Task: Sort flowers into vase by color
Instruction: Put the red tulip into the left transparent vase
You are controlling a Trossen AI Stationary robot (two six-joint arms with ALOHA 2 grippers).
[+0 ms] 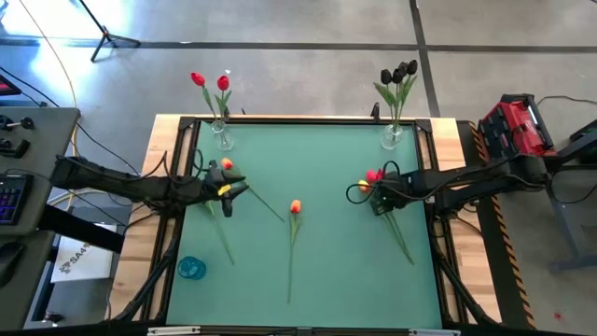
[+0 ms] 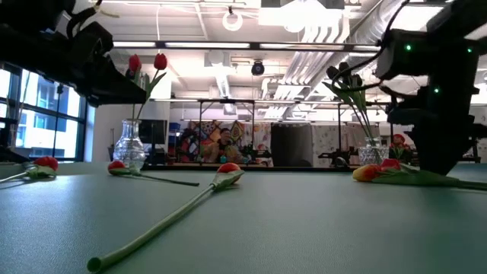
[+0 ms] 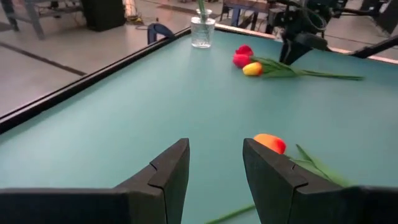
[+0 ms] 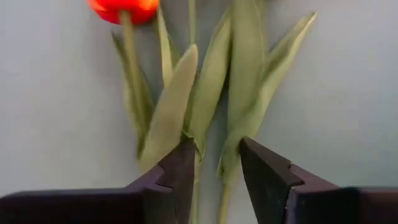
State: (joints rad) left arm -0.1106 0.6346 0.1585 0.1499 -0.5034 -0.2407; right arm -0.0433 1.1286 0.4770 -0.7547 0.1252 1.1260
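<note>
A glass vase (image 1: 222, 138) at the far left holds two red flowers; another vase (image 1: 392, 138) at the far right holds dark ones. Red and yellow flowers (image 1: 375, 175) lie side by side on the mat. My right gripper (image 4: 217, 168) points down over their stems and leaves (image 4: 214, 106), open, one finger on each side of them. An orange flower (image 1: 295, 207) lies mid-table. My left gripper (image 3: 214, 171) is open and nearly level, with nothing between its fingers; that orange head (image 3: 269, 143) lies just beyond one fingertip. More flowers (image 1: 227, 166) lie beside the left arm. My right gripper comes from above with its fingers across the lying stems. One fingertip (image 4: 181, 163) stands at the edge of a leaf (image 4: 168, 118); whether it touches the leaf, I cannot tell. The flowers lie flat on the mat.
A small blue round thing (image 1: 191, 268) sits near the table's left front corner. Long stems (image 1: 289, 271) run toward the near edge. A raised black rim (image 3: 74, 87) borders the mat.
</note>
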